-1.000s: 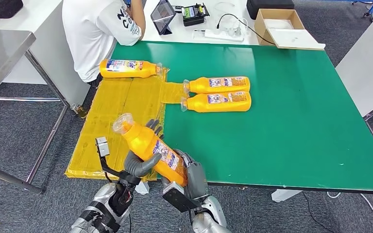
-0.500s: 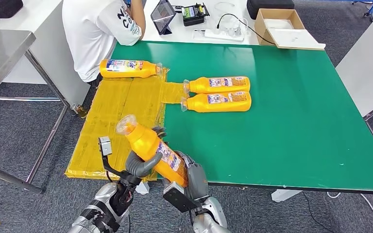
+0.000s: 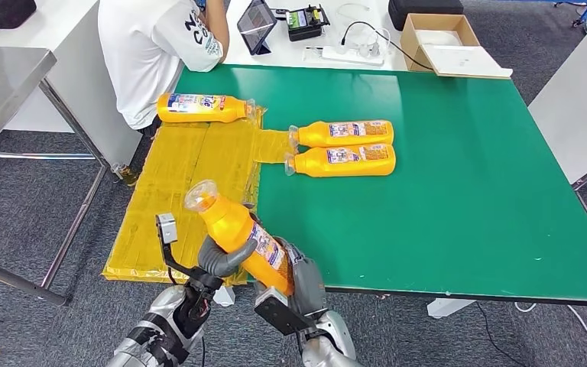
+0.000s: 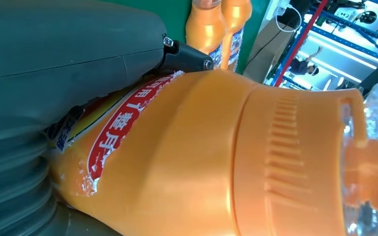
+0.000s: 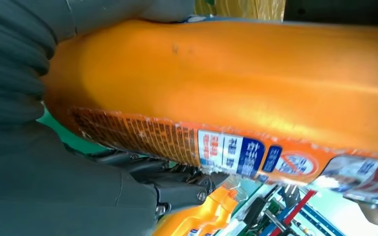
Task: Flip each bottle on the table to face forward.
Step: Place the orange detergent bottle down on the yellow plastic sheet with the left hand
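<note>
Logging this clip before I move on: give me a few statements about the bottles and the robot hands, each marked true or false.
1. Both robot hands hold one orange bottle off the table. True: the left robot hand and the right robot hand both grip it.
2. The held bottle's clear cap points toward the robot. False: it points up and away from the robot.
3. Two bottles lie side by side on the green table. True.
4. The bottle near the seated person stands upright. False: it lies on its side on the yellow mat.
5. The cardboard box sits on the green table. False: it rests on the white table behind it.
</note>
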{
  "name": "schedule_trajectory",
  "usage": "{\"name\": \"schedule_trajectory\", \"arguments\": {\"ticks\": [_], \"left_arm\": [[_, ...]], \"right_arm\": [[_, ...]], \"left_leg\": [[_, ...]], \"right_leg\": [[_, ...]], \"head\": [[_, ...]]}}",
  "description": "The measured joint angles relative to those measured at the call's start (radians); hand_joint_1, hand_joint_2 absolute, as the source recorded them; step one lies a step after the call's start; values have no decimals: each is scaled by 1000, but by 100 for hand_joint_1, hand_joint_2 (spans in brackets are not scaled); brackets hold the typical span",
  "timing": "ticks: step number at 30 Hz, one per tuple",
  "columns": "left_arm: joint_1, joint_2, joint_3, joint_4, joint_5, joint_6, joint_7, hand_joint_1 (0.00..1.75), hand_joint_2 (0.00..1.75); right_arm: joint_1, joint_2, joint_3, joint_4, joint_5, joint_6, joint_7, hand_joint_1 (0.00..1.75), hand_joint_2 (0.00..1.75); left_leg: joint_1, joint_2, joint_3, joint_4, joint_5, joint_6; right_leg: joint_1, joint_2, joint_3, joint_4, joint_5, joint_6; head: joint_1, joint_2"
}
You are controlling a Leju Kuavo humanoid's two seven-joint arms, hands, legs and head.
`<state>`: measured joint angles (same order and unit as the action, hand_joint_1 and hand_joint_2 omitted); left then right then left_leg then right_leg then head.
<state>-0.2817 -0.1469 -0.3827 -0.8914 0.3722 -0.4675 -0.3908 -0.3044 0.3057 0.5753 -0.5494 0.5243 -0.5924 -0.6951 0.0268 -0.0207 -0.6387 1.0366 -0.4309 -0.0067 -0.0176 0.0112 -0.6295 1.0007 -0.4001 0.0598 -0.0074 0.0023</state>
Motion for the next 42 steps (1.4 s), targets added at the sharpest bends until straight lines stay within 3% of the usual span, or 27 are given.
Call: {"name": "schedule_trajectory", "arguments": {"ticks": [1,10,16,23,26,30,34,38,42], "left_arm": [[-1,0,0,-1,-4,8,-1,175,175],[-2,2,7,-32,-73,118,-27,175,175],[-24,2,74,-102,-139,284,-47,175,175],[-99,2,174,-186,-253,483,-97,175,175],[-120,2,198,-205,-378,629,-138,175,175],[-173,10,227,-195,-663,858,-145,175,175],[-253,29,223,-84,-1034,1043,-41,175,175],[-326,47,198,67,-1333,1102,80,175,175],[-372,63,170,202,-1447,1098,122,175,175]], "right_arm": [[0,0,-2,0,-2,-1,1,0,0],[4,-2,-36,-40,-54,49,3,0,0],[41,-22,-63,-221,-108,139,22,0,0],[97,-48,-73,-439,-141,181,34,0,0],[116,-53,-77,-505,-172,178,13,0,0],[145,-57,-83,-628,-230,140,-2,0,0],[162,-59,-85,-738,-265,90,-4,0,175],[166,-60,-84,-802,-283,55,-5,0,175],[168,-64,-82,-843,-288,44,-5,0,175]], "left_leg": [[0,0,0,0,0,0],[0,0,0,0,0,0],[0,0,0,0,0,0],[0,0,0,0,1,0],[0,0,0,0,0,0],[0,-1,0,0,1,0],[0,0,0,0,1,0],[0,0,0,0,1,0],[0,0,0,0,1,0]], "right_leg": [[0,0,0,0,0,0],[0,0,0,0,0,0],[0,0,0,0,0,0],[0,0,0,0,0,0],[0,0,0,0,0,0],[0,0,0,0,0,0],[0,0,0,0,0,0],[0,0,0,0,1,0],[0,0,0,0,1,0]], "head": [[0,0],[0,0],[0,0],[0,0],[0,0],[0,0],[0,0],[0,0],[0,0]]}}
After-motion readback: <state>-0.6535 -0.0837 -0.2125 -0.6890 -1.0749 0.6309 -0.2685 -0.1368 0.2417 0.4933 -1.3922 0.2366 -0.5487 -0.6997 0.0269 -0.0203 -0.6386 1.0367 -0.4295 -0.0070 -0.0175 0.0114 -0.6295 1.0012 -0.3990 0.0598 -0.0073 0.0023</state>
